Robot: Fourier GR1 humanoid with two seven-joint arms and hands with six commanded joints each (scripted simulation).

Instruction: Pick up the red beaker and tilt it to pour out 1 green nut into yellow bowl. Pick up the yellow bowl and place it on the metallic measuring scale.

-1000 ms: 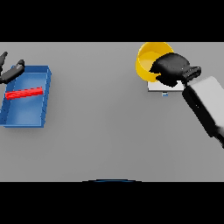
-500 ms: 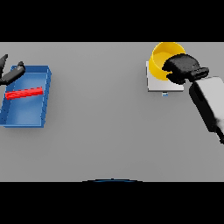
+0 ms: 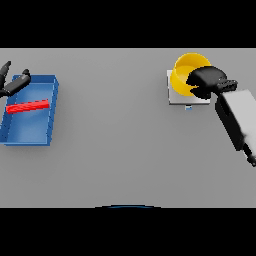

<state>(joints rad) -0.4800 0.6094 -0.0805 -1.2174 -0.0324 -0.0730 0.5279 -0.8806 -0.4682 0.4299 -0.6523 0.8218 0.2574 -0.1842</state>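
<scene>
Fingers [image 3: 196, 89] of the right hand [image 3: 207, 82] are curled over the near rim of the yellow bowl [image 3: 186, 72], thumb side hidden, so it reads as a firm pinch on the rim w/ the bowl tipped toward the camera.

Going big to small: the grey counter [image 3: 120, 150] carries everything. At its left sits a blue tray [image 3: 27, 135] w/ a red bar-like item [image 3: 28, 106] lying across it (prob. the red beaker on its side, can't be sure). The right arm [image 3: 237, 122] reaches in from the lower right so the hand arrives over the far-right corner, where the scale [image 3: 175, 96] lies flat, a pale square plate w/ a small blue-ish tab on its near edge. The bowl is over the scale's far part, tilted; whether its base touches the plate I can't tell. Being held by the rim rather than from under is likely what lets it be set down w/o the hand getting trapped beneath.

Relative to the fingers, the bowl is right at them: its rim is inside the curl, its body extends up-left of the hand. No green nut is visible inside, too small or hidden.

Left hand [image 3: 14, 84] hovers at the tray's far-left corner, fingers straight and spread, holding nothing, well apart from the bowl.

Judgement: placing step is nearly done; release comes next.
</scene>
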